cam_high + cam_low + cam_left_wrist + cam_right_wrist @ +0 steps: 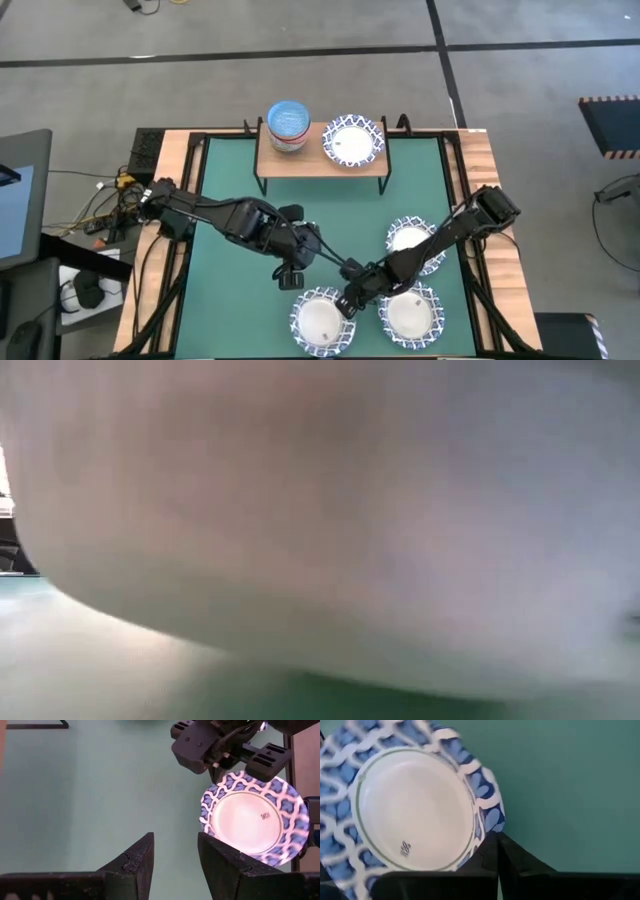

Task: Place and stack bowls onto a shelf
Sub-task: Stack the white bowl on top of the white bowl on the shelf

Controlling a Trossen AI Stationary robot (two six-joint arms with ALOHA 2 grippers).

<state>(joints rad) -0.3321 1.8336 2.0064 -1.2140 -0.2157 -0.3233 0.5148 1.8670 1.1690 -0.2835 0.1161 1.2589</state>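
Under my right gripper (347, 303): white bowl (322, 322), blue scalloped-pattern rim, thin green ring inside. Beneath: green mat (230, 175). Far ahead: light-blue bowl stack (288, 125), light-wood shelf (315, 158).

This looks like a robot lab or workshop, not a home. A wooden table with a green mat (230, 170) stands on a plain grey floor with dark lines (520, 80). Loose coloured cables (105, 205) hang beside the table, and black and yellow warning stripes (610, 98) edge a dark panel.
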